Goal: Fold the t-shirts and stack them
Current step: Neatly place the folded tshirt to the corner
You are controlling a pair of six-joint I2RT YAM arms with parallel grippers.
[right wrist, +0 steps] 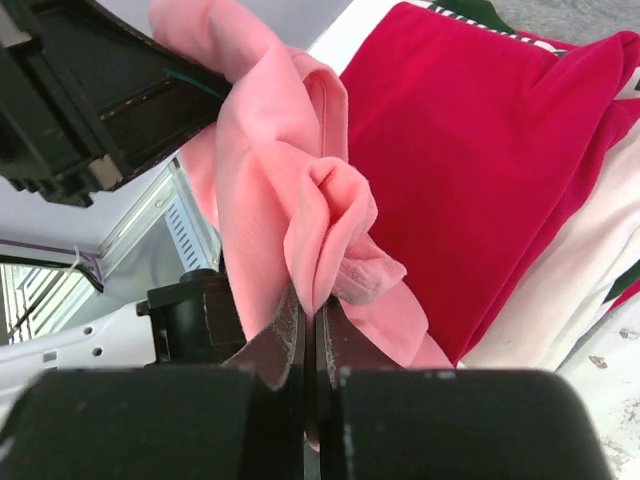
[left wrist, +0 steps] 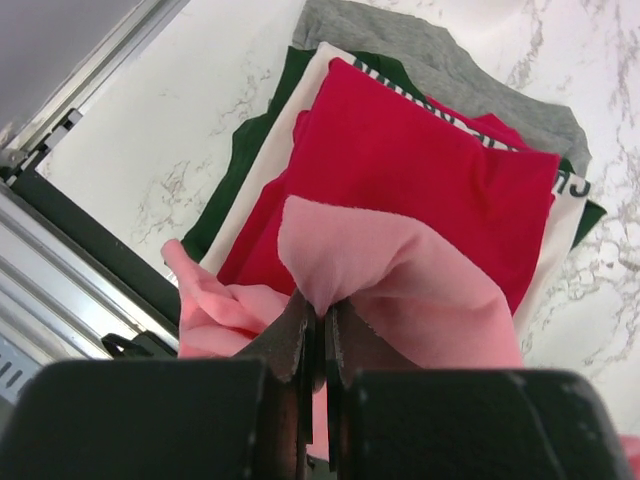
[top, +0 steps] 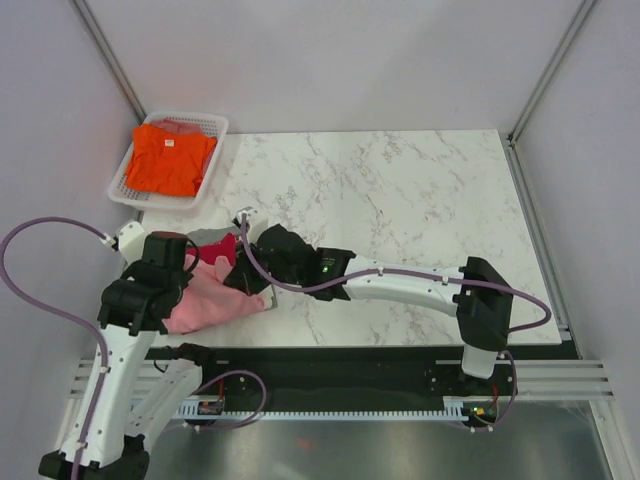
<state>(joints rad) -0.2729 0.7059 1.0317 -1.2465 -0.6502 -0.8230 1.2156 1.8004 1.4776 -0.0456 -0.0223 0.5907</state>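
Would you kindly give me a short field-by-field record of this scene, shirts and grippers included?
left gripper: shut on pink shirt
right gripper: shut on a bunched fold of the pink shirt
pile under pink shirt: red shirt on top, then white shirt, green shirt, grey shirt lowest
pile place: near left of table
basket: at table's far left corner
basket top layer: orange shirt

Pink t-shirt (top: 215,302) held up by both grippers above the pile
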